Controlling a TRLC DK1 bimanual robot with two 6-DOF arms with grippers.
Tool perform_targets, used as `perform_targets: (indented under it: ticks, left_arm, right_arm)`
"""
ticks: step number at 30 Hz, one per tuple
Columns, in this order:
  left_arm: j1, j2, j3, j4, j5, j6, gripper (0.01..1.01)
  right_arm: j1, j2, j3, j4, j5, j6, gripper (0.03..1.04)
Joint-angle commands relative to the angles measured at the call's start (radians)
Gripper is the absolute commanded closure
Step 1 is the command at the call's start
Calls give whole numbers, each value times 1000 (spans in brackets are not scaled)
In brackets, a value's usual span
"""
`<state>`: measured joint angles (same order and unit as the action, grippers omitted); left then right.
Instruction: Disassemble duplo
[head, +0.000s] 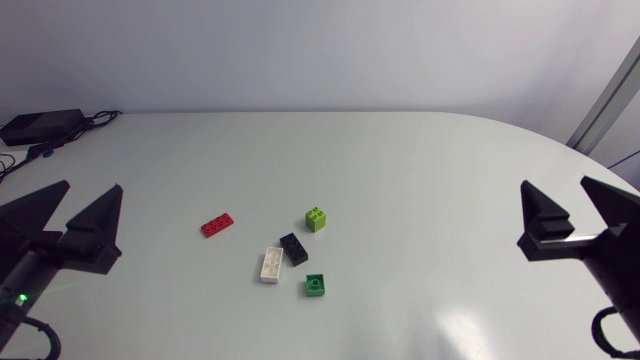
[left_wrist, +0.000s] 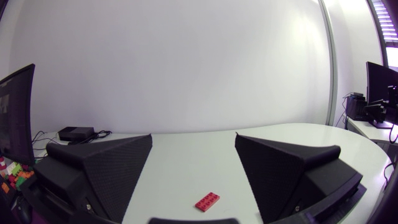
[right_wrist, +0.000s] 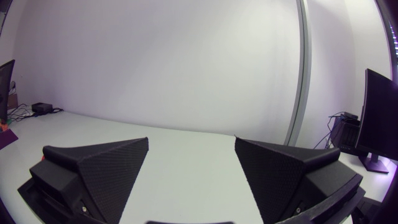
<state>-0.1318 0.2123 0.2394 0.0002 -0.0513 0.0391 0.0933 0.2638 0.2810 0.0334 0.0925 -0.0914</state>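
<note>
A: Both arms are sitting out at the sides of the table (head: 430, 170). The left gripper (head: 92, 188) is gaping wide and holding nothing.

B: The right gripper (head: 555, 185) is mirroring it, fingers spread, nothing between them.

A: The duplo pieces are lying mid-table, well apart from both grippers. A red brick (head: 218, 225) is sitting alone on the left arm's side, a lime brick (head: 317, 219) near the middle.

B: The black brick (head: 294, 247) is lying right against the white brick (head: 271, 265), and a dark green brick (head: 316, 285) is sitting just beside them, towards the near edge.
</note>
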Motion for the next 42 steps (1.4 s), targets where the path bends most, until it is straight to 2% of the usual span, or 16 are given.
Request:
perform_targets:
  ticks: [1,5,13,16,17,22,26,28,30,31,32,33,36,38,42]
  left_arm:
    - [-8,95,78,6,7,-24,120]
    - [-37,285,167,7,7,-33,121]
    - [-100,685,374,-23,8,-87,136]
    - [-98,861,468,-45,79,-87,336]
    - [-84,920,495,-40,122,-87,359]
    - [-101,1176,670,-55,169,-76,356]
    - [-170,1316,799,-94,168,85,343]
    - [-213,1362,834,-138,148,140,279]
    - [-252,1400,848,-147,130,214,172]
    - [-261,1428,870,-178,148,248,156]
    - [-252,1460,899,-215,212,262,156]
    - [-233,1486,917,-238,298,269,151]
    - [-216,1520,926,-241,352,314,130]
    - [-206,1541,936,-249,360,320,128]
    - [-181,1569,933,-259,369,357,128]
  right_arm:
    - [37,94,52,-7,-4,25,67]
    - [128,256,122,-3,3,35,67]
    - [174,700,308,-30,-16,117,67]
    - [240,847,369,-50,-16,119,66]
    - [263,891,391,-59,-16,119,67]
    - [344,1071,508,-130,-16,104,67]
    - [382,1144,601,-187,-51,87,66]
    - [401,1181,655,-230,-74,64,66]
    - [411,1227,718,-300,-129,25,66]
    - [422,1258,750,-342,-158,-25,66]
    - [436,1287,768,-360,-162,-107,66]
    - [442,1318,781,-360,-158,-148,67]
    - [454,1413,833,-342,-158,-156,67]
    - [451,1500,908,-388,-188,-153,69]
    - [453,1608,985,-397,-221,-145,69]
